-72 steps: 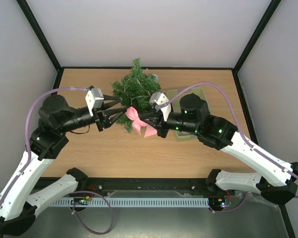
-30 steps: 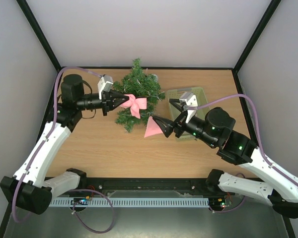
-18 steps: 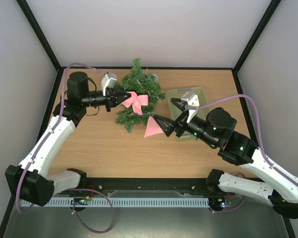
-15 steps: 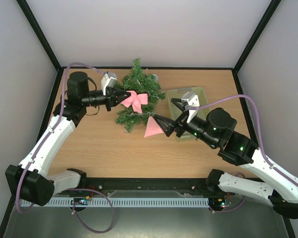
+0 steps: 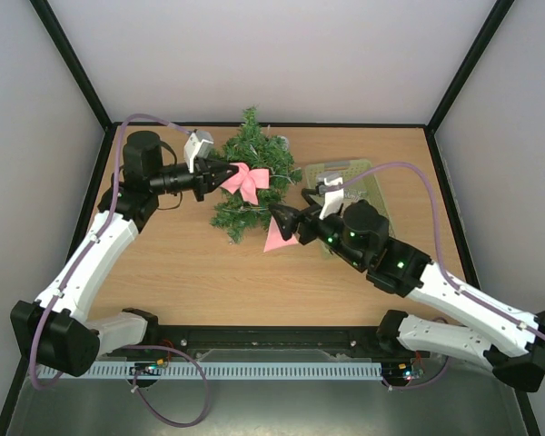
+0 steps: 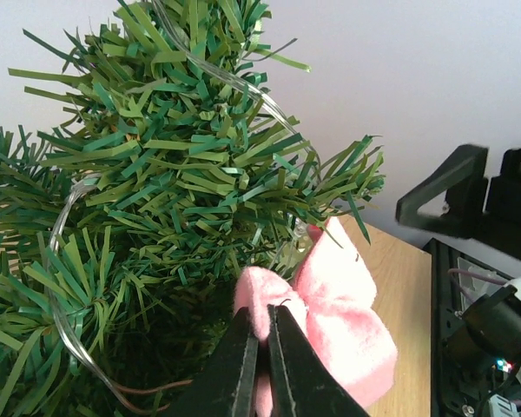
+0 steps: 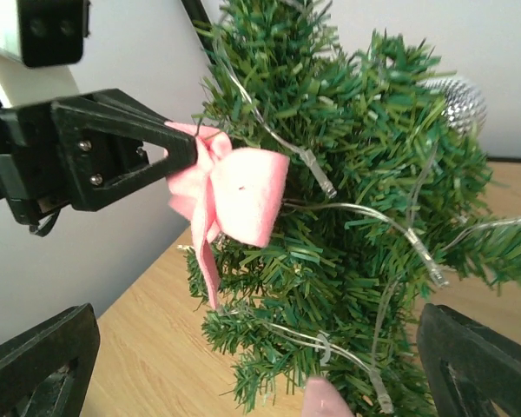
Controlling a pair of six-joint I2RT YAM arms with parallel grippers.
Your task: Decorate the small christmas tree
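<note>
The small christmas tree (image 5: pixel 251 168) stands at the back of the table, dark green and wound with a clear light string (image 7: pixel 365 213). My left gripper (image 5: pixel 225 178) reaches in from the left, shut on the knot of a pink felt bow (image 5: pixel 248 181) that it presses against the tree's front branches. In the left wrist view the jaws (image 6: pixel 262 320) pinch the pink bow (image 6: pixel 343 317) against the tree (image 6: pixel 174 191). My right gripper (image 5: pixel 286 222) stands open just right of the tree's lower branches, nothing between its fingers (image 7: pixel 48 360). The pink bow (image 7: pixel 234 187) shows ahead of it.
A loose pink felt piece (image 5: pixel 274 240) lies on the table under the right gripper, its tip (image 7: pixel 326 398) low in the right wrist view. A pale green basket (image 5: pixel 368 179) sits right of the tree, partly behind the right arm. A silver bauble (image 7: pixel 456 100) hangs on the tree.
The left gripper has carried the pink bow a little farther back and up into the tree. The right arm has swung left and closer to the tree, jaws still wide.
</note>
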